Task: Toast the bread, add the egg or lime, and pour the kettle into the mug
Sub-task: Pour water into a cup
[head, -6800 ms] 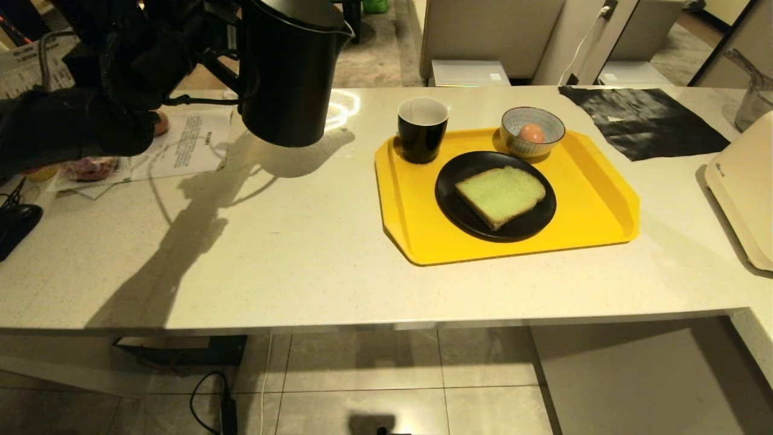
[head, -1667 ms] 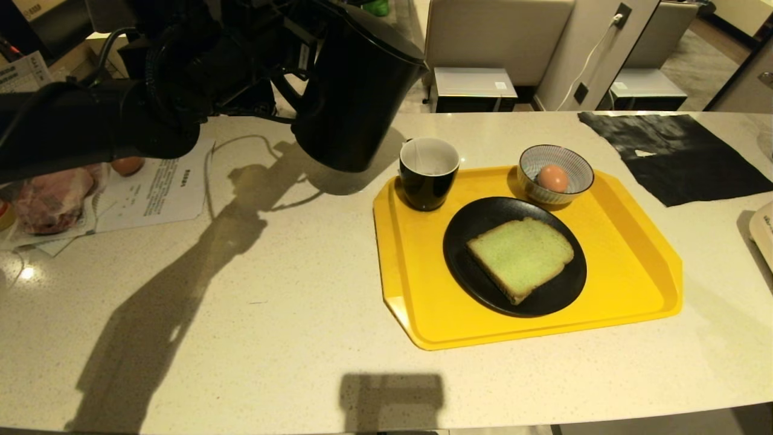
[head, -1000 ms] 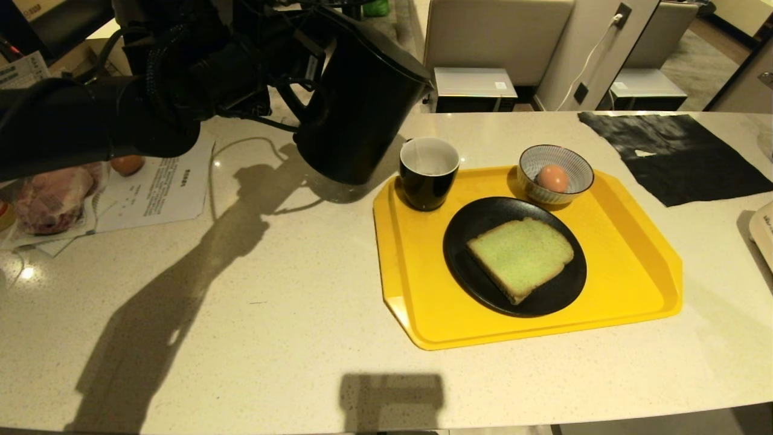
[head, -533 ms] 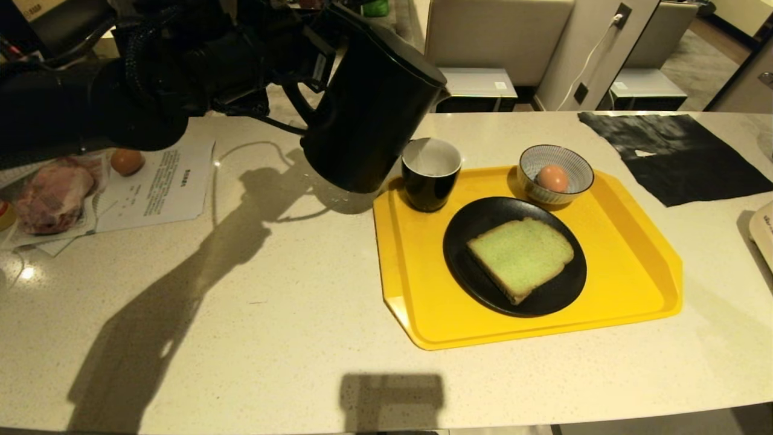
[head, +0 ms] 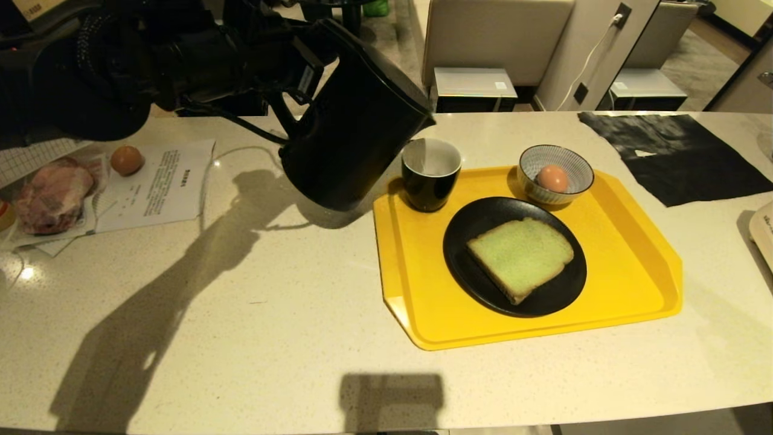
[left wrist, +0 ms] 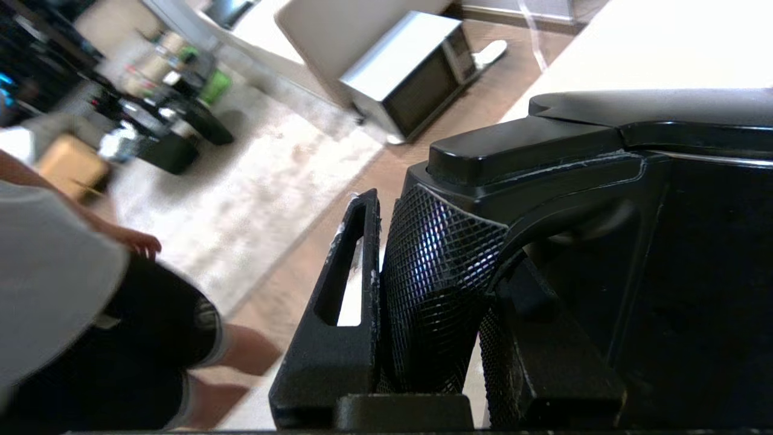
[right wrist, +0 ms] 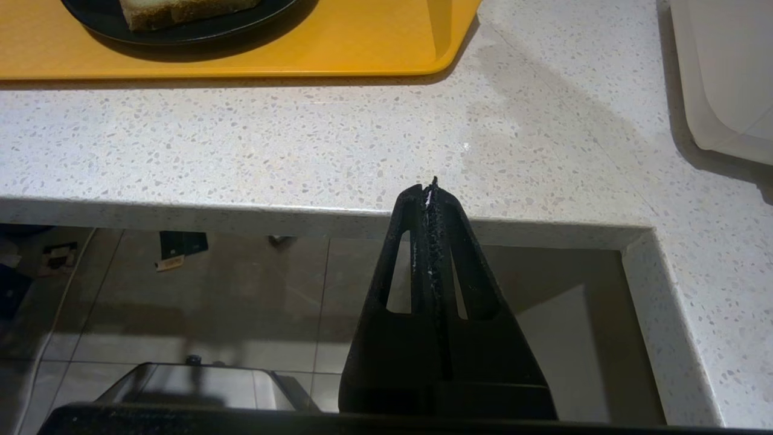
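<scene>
A pale speckled stone counter [head: 253,314] is seen under warm light, with tiled floor below its front edge and chairs beyond. The left gripper [left wrist: 423,290] is clamped on the loop handle of the kettle [head: 353,118], which is held in the air, tilted with its spout just above the near rim of the mug [head: 430,172]. The mug stands at the far left corner of a yellow tray [head: 628,266]; beside it a striped bowl [head: 555,172] holds the egg [head: 552,178], and the bread [head: 520,257] lies on a black plate [head: 465,266]. A second egg [head: 126,160] rests by printed papers [head: 160,187]. The right gripper [right wrist: 432,193] is parked just past the counter's edge, higher than its top, fingers pressed together and empty.
</scene>
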### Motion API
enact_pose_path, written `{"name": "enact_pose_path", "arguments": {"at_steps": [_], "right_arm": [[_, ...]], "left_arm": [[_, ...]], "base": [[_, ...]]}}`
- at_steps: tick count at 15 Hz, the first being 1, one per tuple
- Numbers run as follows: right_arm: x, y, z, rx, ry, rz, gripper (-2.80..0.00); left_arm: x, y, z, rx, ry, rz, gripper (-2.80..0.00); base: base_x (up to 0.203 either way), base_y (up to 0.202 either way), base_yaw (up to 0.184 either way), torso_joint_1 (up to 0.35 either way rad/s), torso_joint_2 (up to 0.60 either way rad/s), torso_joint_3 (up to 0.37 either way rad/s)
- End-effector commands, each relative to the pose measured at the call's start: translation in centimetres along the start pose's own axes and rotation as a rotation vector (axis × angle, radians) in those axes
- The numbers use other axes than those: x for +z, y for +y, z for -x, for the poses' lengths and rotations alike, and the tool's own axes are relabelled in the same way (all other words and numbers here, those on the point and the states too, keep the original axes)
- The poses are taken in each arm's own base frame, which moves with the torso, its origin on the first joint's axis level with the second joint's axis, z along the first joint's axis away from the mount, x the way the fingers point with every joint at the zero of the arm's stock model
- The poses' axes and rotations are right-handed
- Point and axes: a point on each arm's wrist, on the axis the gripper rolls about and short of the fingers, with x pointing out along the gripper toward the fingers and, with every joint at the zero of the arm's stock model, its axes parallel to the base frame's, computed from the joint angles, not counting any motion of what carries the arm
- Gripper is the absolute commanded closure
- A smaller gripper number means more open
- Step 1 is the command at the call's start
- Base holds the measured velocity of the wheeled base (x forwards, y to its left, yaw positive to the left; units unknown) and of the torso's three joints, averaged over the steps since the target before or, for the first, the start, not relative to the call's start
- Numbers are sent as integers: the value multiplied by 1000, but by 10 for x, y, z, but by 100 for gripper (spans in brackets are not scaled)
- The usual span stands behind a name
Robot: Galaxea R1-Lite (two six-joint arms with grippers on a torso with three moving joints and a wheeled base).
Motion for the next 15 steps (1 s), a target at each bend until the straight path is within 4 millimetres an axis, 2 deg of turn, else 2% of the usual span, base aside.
{"name": "enact_pose_path", "arguments": {"at_steps": [1,8,15], "right_arm": [[-8,0,-2,0,28,0,0],[-8,0,-2,0,28,0,0],[-8,0,-2,0,28,0,0]], "left_arm": [[1,4,3,5,0,-42,0],[-11,-5,5,-102,118,-71,0],[-9,-7,5,-128,163,-108,0]], "base": [[0,0,0,0,0,0],[0,0,0,0,0,0],[0,0,0,0,0,0]]}}
